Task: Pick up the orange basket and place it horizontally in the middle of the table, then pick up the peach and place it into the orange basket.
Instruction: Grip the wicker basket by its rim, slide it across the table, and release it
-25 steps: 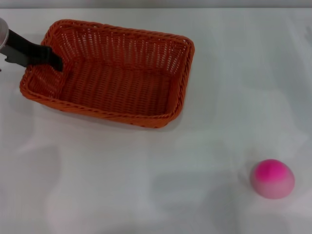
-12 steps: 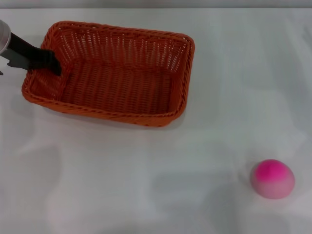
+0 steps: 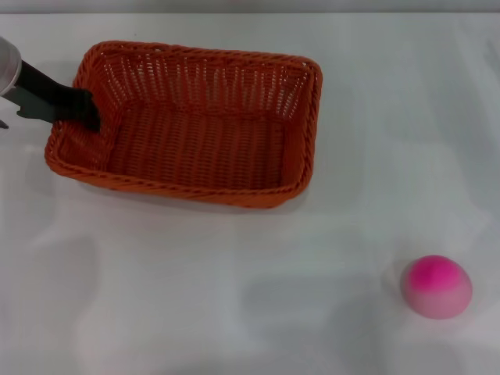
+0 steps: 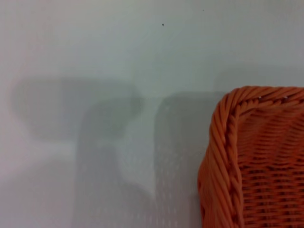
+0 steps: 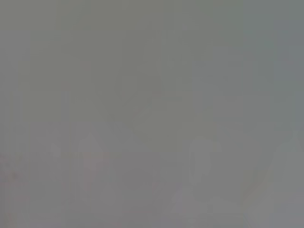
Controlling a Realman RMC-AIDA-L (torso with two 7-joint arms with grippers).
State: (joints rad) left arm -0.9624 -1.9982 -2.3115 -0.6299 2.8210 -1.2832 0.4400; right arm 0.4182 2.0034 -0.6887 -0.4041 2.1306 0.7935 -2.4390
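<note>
Gripping the left short rim of the orange basket (image 3: 195, 125) with the left gripper (image 3: 84, 109), fingers clamped on the weave; basket lying far-left on the table (image 3: 234, 312), peach (image 3: 436, 286) sitting well apart, near-right.

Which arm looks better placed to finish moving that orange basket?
The left. Its end effector is already gripping the left end of the orange basket at the rim. The right arm is out of the head view, and its wrist view shows only bare table.
</note>
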